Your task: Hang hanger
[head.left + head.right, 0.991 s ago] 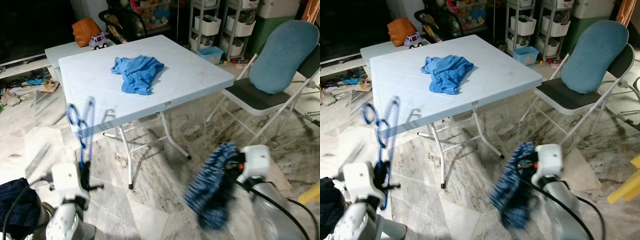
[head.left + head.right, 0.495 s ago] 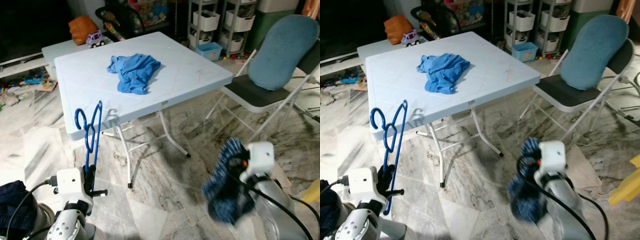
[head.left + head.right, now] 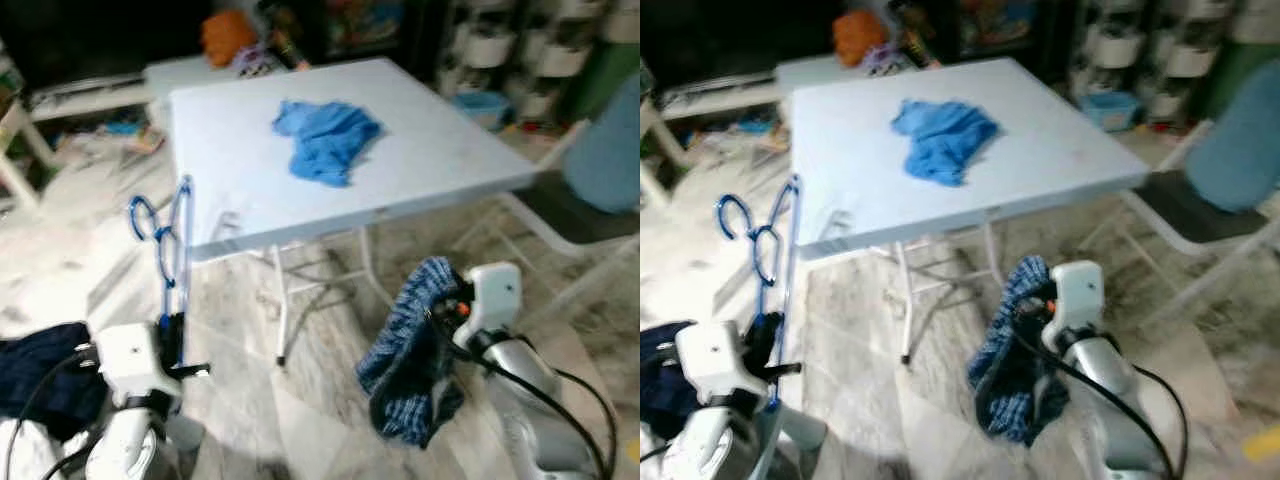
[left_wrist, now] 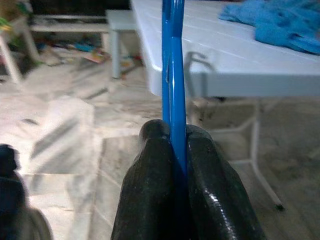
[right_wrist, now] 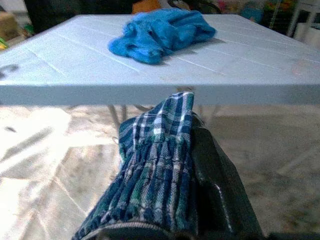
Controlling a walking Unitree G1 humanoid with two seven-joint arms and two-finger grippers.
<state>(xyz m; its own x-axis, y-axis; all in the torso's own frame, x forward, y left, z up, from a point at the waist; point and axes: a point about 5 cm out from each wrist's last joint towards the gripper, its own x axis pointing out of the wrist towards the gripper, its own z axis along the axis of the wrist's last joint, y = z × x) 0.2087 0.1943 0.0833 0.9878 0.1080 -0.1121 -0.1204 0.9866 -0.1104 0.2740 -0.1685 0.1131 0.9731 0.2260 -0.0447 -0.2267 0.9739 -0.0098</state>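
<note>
A blue plastic hanger [image 3: 165, 250] stands upright at the lower left, its hook in front of the white folding table's [image 3: 250, 175] near left corner. My left gripper [image 4: 172, 145] is shut on its lower bar, the black fingers [image 4: 210, 190] pressed against the blue rod [image 4: 172, 75]. A blue plaid garment [image 3: 410, 365] hangs from my right gripper [image 5: 192, 135], which is shut on its bunched top, low in front of the table's front edge. A crumpled light blue cloth [image 3: 330, 140] lies on the tabletop.
A dark blue garment [image 3: 45, 365] lies at the lower left. A folding chair with a blue cushion [image 3: 610, 160] stands to the right. A low white bench [image 3: 190, 72] with toys, and storage shelves [image 3: 500, 40], are behind the table. The floor is marble.
The camera has swung so the table sits further right in view. The right gripper with the plaid garment has risen and moved leftward, closer to the table. The hanger stays upright in the left gripper.
</note>
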